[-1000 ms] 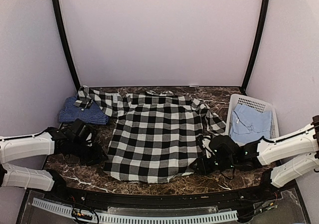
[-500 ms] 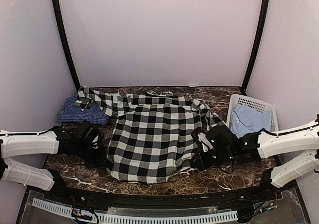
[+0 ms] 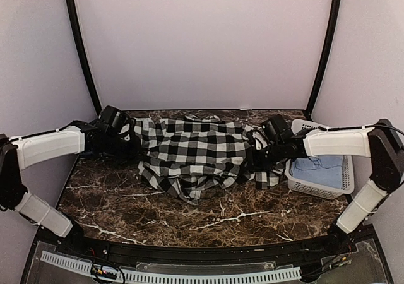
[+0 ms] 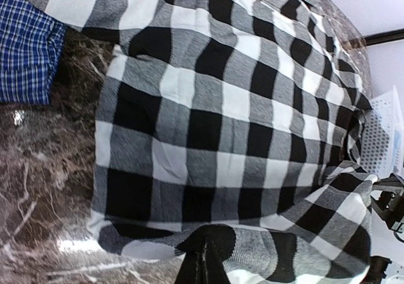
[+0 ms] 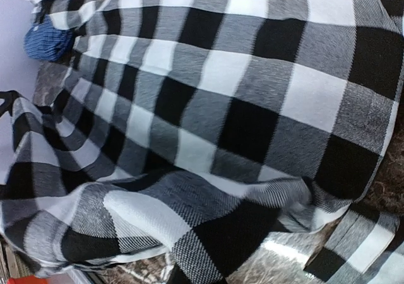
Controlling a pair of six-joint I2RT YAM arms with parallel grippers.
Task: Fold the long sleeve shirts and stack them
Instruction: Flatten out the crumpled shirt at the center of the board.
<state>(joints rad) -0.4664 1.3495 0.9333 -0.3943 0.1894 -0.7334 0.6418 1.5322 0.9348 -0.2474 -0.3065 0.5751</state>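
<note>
The black-and-white checked shirt lies at the back of the table, its lower half lifted and bunched over the upper half. My left gripper is shut on the shirt's left hem corner; in the left wrist view its fingers pinch the cloth. My right gripper holds the right hem corner; in the right wrist view the cloth drapes over the fingers and hides them. The dark blue shirt lies folded left of the checked one and also shows in the right wrist view. In the top view my left arm hides it.
A white slotted basket stands at the right edge of the table, holding a light blue garment. It is close beside my right arm. The dark marble table shows in front of the shirt. Black frame posts stand at the back corners.
Both grippers have moved from the near hem toward the back of the table, carrying the hem with them. The flat checked shirt is now doubled over and bunched.
</note>
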